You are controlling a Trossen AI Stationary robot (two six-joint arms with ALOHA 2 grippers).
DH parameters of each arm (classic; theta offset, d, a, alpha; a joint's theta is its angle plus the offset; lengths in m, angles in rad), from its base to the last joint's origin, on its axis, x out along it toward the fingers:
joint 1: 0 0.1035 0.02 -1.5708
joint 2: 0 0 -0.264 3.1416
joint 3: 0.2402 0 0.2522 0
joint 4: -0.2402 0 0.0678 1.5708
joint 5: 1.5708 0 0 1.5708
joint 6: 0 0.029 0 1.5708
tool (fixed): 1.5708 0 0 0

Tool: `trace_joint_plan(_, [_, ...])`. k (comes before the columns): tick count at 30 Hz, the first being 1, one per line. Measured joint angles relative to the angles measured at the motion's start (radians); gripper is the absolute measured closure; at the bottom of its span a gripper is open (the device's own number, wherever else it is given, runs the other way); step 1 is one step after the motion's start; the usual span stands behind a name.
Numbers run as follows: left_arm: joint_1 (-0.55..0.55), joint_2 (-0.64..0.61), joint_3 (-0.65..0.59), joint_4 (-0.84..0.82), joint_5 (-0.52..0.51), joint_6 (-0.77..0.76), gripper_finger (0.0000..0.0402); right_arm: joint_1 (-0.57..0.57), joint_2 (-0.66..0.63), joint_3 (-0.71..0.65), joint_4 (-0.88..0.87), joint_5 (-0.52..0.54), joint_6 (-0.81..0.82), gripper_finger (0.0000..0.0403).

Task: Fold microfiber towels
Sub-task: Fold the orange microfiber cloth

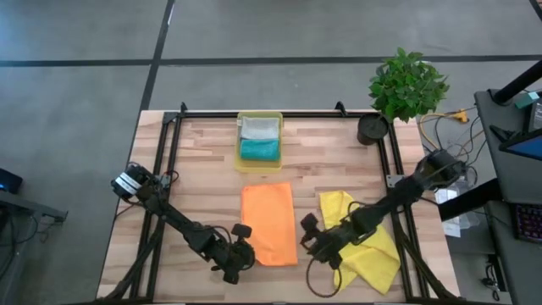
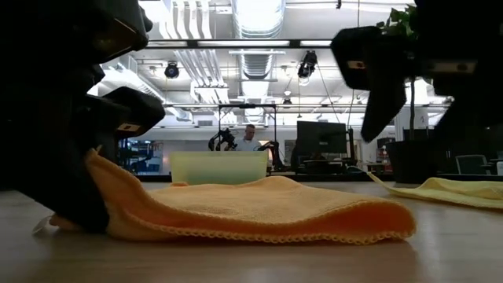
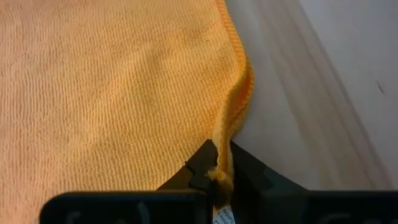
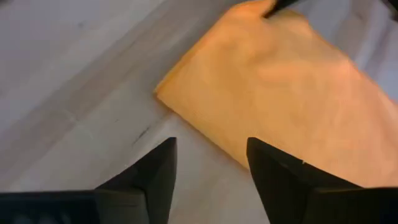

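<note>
Table (image 1: 203,169): you have a light wooden butcher-block top with a black frame running along its left, far and right edges.
Tray (image 1: 240,158): a translucent yellow plastic tray sits at the far centre of your table.
Plant (image 1: 407,82): you see a leafy green plant at the far right corner.
Pot (image 1: 371,129): a dark round pot stands just left of the plant.
Person (image 2: 250,136): in the low view, someone sits well beyond your table, near monitors (image 2: 320,137).
</note>
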Motion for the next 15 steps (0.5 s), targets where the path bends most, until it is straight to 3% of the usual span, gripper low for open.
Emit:
trace_joint_plan(6, [0.000, -0.009, -0.001, 0.005, -0.001, -0.051, 0.0387, 0.016, 0.145, 0.100, 0.018, 0.000, -0.204, 0.0208])
trace_joint_plan(15, [0.001, -0.011, -0.002, 0.015, -0.002, -0.054, 0.0387, 0.018, 0.274, 0.180, 0.022, 0.003, -0.262, 0.0264])
